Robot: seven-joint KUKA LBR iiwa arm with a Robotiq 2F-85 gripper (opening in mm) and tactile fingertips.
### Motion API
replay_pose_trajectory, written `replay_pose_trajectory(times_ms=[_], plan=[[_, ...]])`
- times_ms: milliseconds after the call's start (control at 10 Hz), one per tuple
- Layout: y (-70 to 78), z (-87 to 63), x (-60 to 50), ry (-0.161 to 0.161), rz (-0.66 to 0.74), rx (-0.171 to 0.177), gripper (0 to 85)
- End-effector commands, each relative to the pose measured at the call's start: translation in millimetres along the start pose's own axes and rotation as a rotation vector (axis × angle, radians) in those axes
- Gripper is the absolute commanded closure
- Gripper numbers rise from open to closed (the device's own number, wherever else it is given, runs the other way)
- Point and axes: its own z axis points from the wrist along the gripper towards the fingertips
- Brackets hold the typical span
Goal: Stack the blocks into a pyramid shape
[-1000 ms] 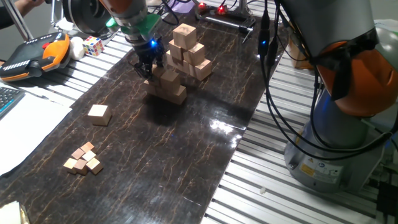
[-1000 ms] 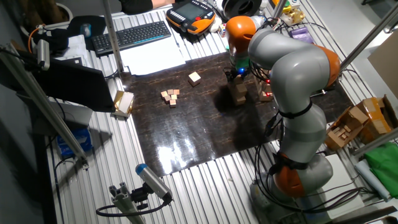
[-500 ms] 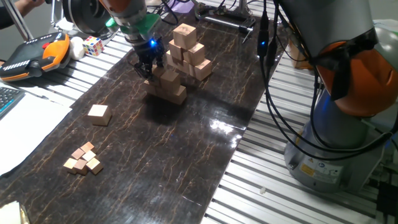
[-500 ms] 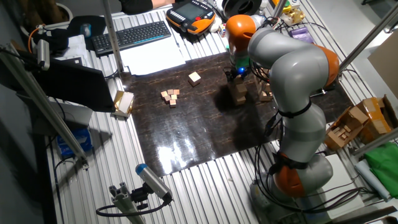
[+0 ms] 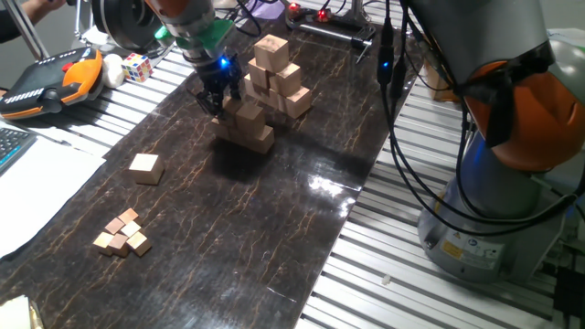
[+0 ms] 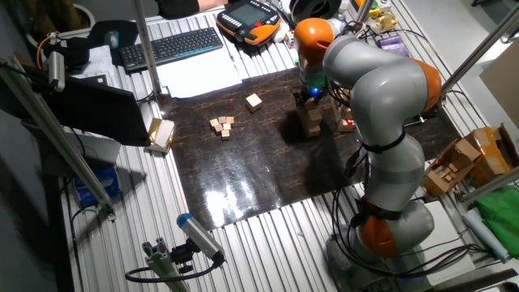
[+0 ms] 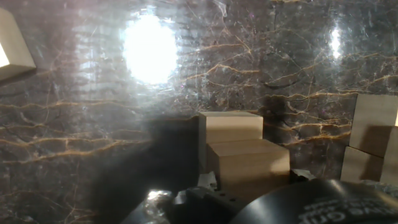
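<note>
Dark marbled tabletop [image 7: 93, 124] with tan veins, bright glare patch [image 7: 149, 48] upper left. Centre: two tan blocks stacked stepwise, nearer block [image 7: 249, 163] overlapping farther block [image 7: 231, 127]. Right edge: pile of bigger cubes [image 7: 373, 140], cut by frame. Top left corner: part of another cube [image 7: 11, 45]. Bottom: dark blurred gripper body [image 7: 261, 202]; fingers not discernible.

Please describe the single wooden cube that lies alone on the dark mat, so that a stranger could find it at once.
Start at the dark marbled mat. The lone cube lies flat between the block pile under the pincer and the cluster of tiny cubes. It touches nothing and is bigger than those.
</note>
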Motion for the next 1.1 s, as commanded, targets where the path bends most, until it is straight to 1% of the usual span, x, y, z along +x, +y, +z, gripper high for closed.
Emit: replay_pose_trajectory(times_ms=[0,200,300,400,500,600,800,1000], plan=[[0.0,0.0,-0.1,0.0,0.0,0.0,20.7],[0.3,-1.0,-0.6,-0.002,0.001,0.003,20.0],[0.5,-2.8,-1.4,0.0,0.002,0.004,19.7],[0.5,-7.2,-3.8,0.001,0.003,0.014,19.0],[-0.3,-13.4,-6.9,0.012,0.002,0.015,19.0],[0.0,-20.5,-10.5,0.013,0.001,0.024,19.0],[5.8,-32.2,-17.5,0.018,0.006,0.032,19.0],[12.8,-37.8,-25.3,0.004,0.012,0.046,21.0]])
